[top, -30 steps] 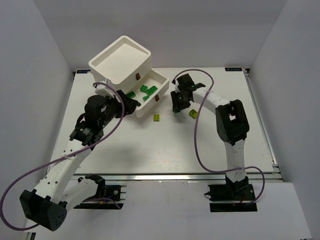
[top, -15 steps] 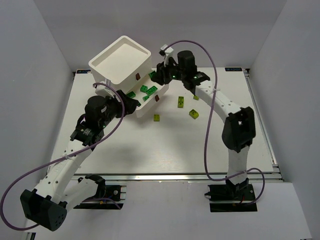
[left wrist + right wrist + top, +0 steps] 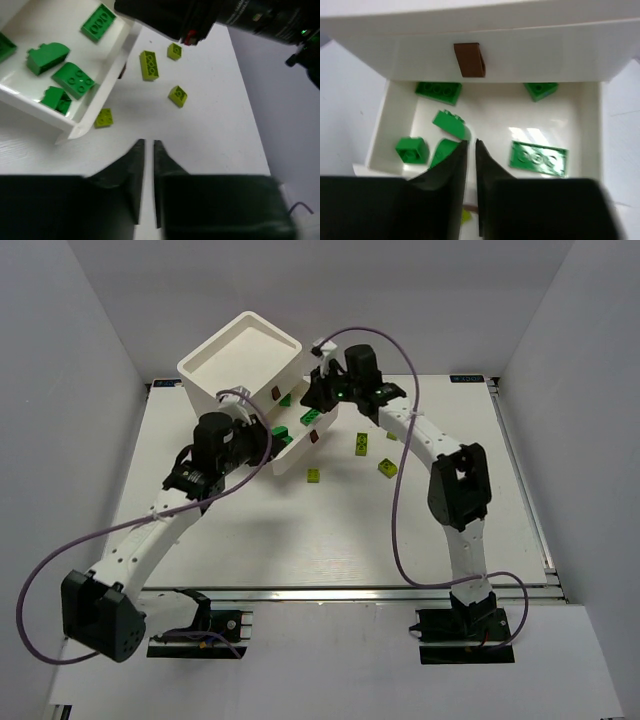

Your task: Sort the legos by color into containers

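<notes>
The containers are drawers of a white cube unit; its lowest drawer stands pulled out, holding several bright green legos. Yellow-green legos lie on the table. My right gripper hovers over the open drawer, jaws nearly together with nothing between them. My left gripper sits at the drawer's near left corner, above the table, jaws down to a thin slit and empty.
A brown pull tab marks the drawer above the open one. The right arm reaches across the far side of the table. Grey walls enclose the white table on three sides.
The right arm swung from the table's middle up over the open drawer and its jaws narrowed. The left gripper closed and moved nearer the drawer.
</notes>
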Controlling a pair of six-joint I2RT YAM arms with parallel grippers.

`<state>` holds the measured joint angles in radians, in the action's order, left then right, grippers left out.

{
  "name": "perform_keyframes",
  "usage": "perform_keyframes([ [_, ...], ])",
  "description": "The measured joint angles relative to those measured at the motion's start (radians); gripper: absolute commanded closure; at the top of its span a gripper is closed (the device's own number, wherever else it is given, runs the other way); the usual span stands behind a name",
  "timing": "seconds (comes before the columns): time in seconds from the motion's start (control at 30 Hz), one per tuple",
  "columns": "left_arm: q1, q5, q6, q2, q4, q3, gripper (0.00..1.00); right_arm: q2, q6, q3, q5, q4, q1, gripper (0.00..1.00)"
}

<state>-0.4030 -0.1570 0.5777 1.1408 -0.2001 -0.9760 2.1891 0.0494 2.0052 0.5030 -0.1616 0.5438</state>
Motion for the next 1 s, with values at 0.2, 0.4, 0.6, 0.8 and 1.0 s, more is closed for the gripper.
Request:
perform_keyframes([
  [0.2,-0.035,-0.116,-0.067,0.235,-0.016,-0.171,0.9,-0.169,-0.106,-0.127,0.031,0.062,-0.115,1.0],
  [0.4,-0.127,-0.127,-0.195,0.55,-0.156,-0.431,0.86,-0.262,-0.191,-0.232,0.076,0.097,-0.294,1.0],
  [0.6,-0.216,0.118,-0.298,0.762,-0.324,-0.565,0.63,-0.299,-0.195,-0.39,0.077,0.079,-0.378,1.0],
  [0.8,-0.238,0.426,-0.352,0.869,-0.413,-0.682,0.39,-0.318,-0.18,-0.42,0.092,0.05,-0.381,1.0],
  [1.0,-0.247,0.517,-0.39,0.887,-0.413,-0.748,0.25,-0.358,-0.174,-0.44,0.111,0.051,-0.405,1.0],
])
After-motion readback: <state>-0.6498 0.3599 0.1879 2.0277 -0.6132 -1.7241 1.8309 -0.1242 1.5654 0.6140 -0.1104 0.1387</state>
